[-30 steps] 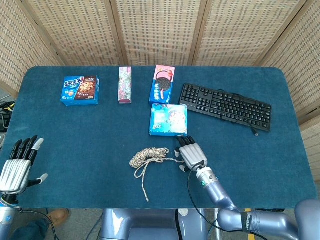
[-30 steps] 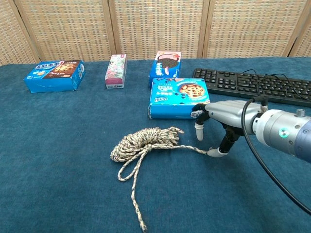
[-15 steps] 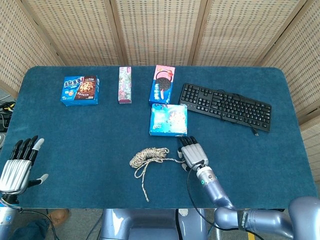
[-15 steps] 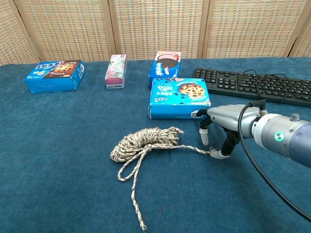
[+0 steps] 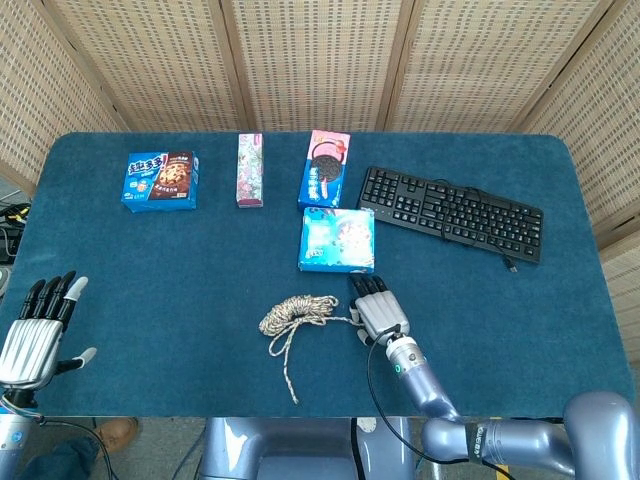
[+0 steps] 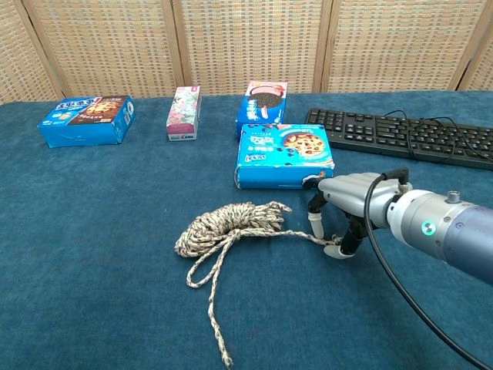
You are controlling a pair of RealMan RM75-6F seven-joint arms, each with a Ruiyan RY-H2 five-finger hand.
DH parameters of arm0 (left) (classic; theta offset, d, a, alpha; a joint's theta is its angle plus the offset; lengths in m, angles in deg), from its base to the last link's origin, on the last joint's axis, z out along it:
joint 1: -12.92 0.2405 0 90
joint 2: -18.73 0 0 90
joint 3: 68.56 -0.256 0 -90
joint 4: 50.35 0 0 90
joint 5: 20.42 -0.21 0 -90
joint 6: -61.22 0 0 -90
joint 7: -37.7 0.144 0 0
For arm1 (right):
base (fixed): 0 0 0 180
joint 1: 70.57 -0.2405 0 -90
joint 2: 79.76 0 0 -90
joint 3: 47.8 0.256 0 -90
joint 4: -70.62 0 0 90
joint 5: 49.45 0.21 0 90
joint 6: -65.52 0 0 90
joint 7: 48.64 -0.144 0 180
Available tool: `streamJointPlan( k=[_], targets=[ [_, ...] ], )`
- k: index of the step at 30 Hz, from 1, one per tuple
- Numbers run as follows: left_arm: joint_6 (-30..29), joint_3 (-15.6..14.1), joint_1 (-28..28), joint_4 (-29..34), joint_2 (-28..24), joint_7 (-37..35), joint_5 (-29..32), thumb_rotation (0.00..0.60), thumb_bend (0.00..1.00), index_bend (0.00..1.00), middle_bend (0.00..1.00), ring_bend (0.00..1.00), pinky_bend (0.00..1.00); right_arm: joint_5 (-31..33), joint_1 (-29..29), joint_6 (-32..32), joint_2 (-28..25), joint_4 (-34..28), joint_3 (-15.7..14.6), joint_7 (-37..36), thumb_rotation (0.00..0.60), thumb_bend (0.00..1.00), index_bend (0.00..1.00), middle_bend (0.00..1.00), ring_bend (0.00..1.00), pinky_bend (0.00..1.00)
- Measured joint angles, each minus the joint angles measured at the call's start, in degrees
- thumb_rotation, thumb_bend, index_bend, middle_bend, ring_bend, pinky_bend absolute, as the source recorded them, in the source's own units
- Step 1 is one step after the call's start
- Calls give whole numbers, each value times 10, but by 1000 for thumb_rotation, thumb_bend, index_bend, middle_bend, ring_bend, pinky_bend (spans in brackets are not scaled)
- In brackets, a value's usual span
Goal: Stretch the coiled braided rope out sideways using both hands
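- Blue-carpeted bench (image 5: 150, 270), wicker screens behind.
- Braided rope (image 6: 231, 223) coiled at bench centre-front, one tail trailing toward the front edge.
- Right hand (image 6: 343, 202) still open around the rope's right strand end, fingers (image 6: 314, 223) curled down.
- Left hand (image 5: 35, 335) at the left edge, fingers apart, empty.

Bare table (image 5: 150, 280) left — biscuit box (image 5: 337, 239) crowds behind.

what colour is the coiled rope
The braided rope is mottled cream and brown-grey; clearest in the chest view.
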Motion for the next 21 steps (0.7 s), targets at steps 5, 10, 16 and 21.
streamJointPlan(
  k=[5,10,16,21],
  targets=[
    [1,0,0,0,0,-2,1,600,0,0,0,0,0,6,-4,-2,6,6,-1,4,600,356,534,0,0,0],
    [1,0,0,1,-1,-2,0,600,0,0,0,0,0,9,-6,-2,8,9,-4,4,600,366,549,0,0,0],
    [0,-1,0,1,-1,-2,-1,600,0,0,0,0,0,7,-8,-6,10,11,-9,10,600,401,582,0,0,0],
    [1,-2,-1,1,-1,-2,-1,600,0,0,0,0,0,1,-8,-9,11,13,-11,9,600,441,607,0,0,0]
  ],
)
